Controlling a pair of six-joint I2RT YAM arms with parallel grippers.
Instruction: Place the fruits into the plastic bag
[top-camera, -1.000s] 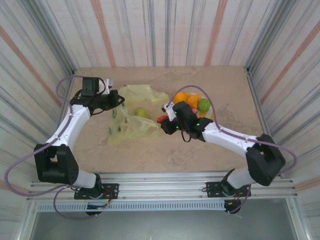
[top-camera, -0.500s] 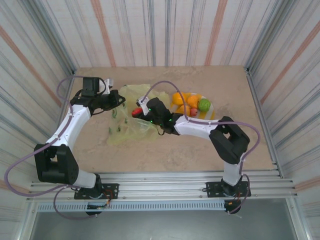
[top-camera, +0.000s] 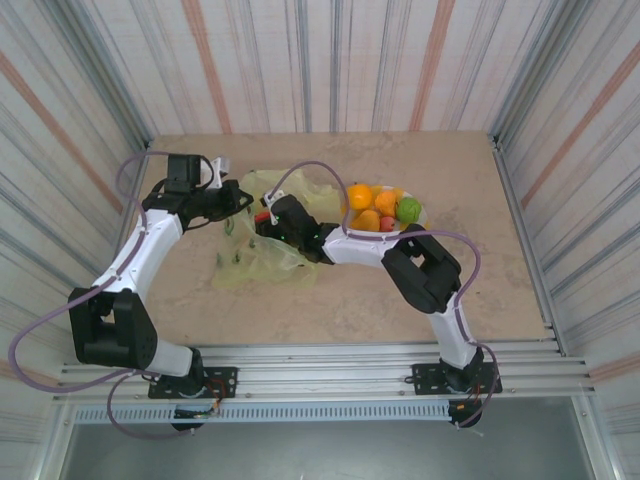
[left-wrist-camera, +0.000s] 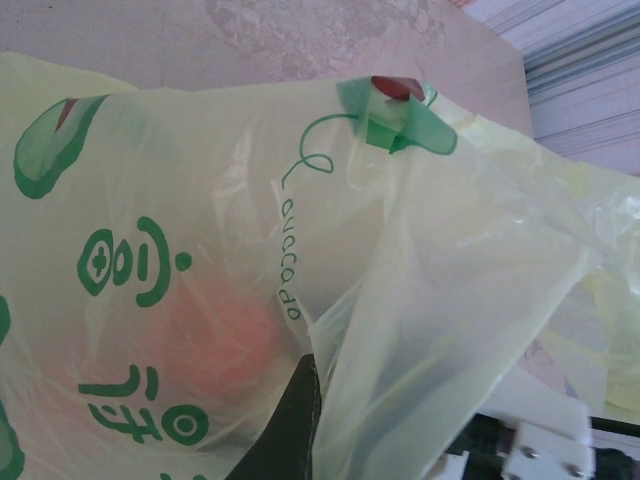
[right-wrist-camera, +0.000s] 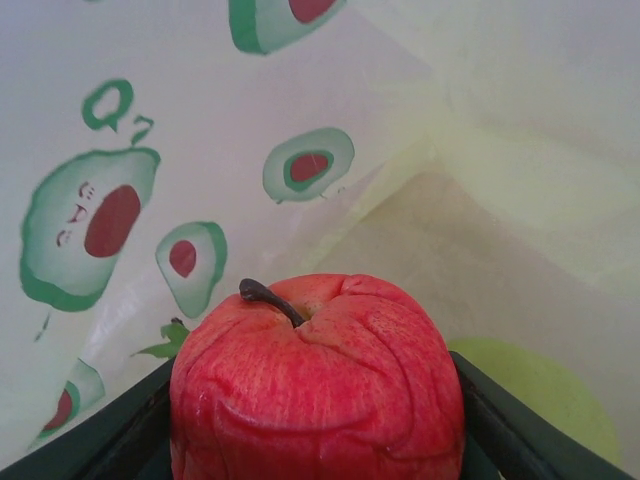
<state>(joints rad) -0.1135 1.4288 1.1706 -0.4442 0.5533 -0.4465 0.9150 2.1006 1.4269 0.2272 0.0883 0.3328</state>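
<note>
The plastic bag (top-camera: 268, 258), yellow-green with avocado prints, lies left of centre. My left gripper (top-camera: 242, 201) is shut on its upper edge; up close one dark finger (left-wrist-camera: 290, 430) pinches the film (left-wrist-camera: 200, 200), with a reddish shape (left-wrist-camera: 215, 340) behind it. My right gripper (top-camera: 266, 218) reaches into the bag's mouth, opening around a red apple (top-camera: 262, 216). That apple (right-wrist-camera: 315, 390) sits between the black fingers (right-wrist-camera: 515, 425), with bag film (right-wrist-camera: 200, 150) all round and a green fruit (right-wrist-camera: 545, 395) lying past it. Several fruits stay on the plate: oranges (top-camera: 360, 194), a green one (top-camera: 408, 210).
The striped plate (top-camera: 425, 222) stands right of the bag, close behind my right forearm (top-camera: 350, 248). Striped walls close off the table on three sides. Bare tabletop runs along the near edge and the far right.
My right arm has swung left from beside the plate to the bag's mouth, carrying the red apple. The left gripper has kept its hold on the bag without moving.
</note>
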